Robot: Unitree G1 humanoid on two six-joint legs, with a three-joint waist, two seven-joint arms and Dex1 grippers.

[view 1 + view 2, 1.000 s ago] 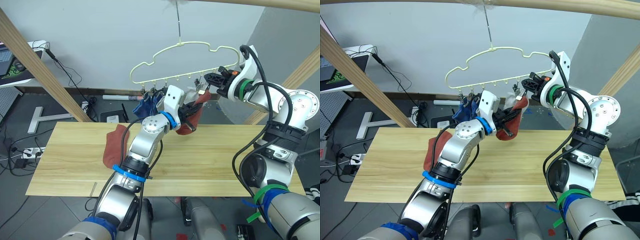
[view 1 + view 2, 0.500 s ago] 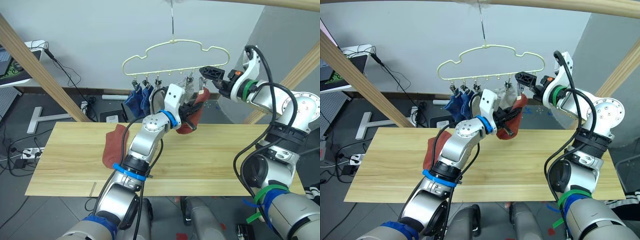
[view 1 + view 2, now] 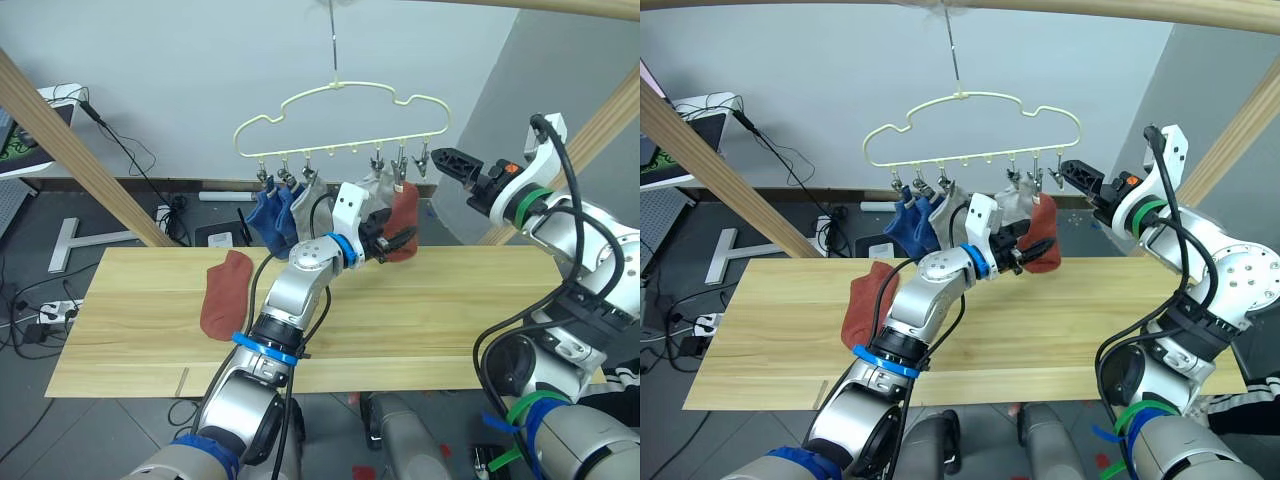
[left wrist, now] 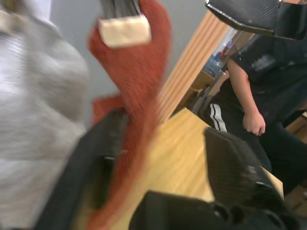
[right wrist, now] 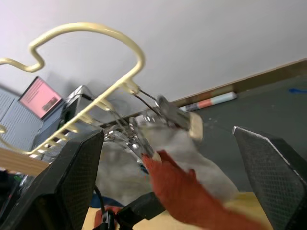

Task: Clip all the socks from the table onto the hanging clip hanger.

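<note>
A pale-yellow wire clip hanger (image 3: 340, 105) with a cloud-like outline is being hung by its hook. Two blue socks (image 3: 270, 213) and two light grey socks (image 3: 378, 187) are being held by its clips, and one rust-red sock (image 3: 404, 222) beside them. A second rust-red sock (image 3: 222, 294) is lying flat on the light wooden table (image 3: 450, 310), toward its left part.

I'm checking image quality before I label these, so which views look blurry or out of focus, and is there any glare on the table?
Left wrist view: soft and smeared close up, with the rust-red sock and grey sock blurred. Right wrist view: the near clip and fabric are slightly soft, while the clip hanger reads clearly. Left eye view: evenly lit, with no strong glare on the table.
</note>
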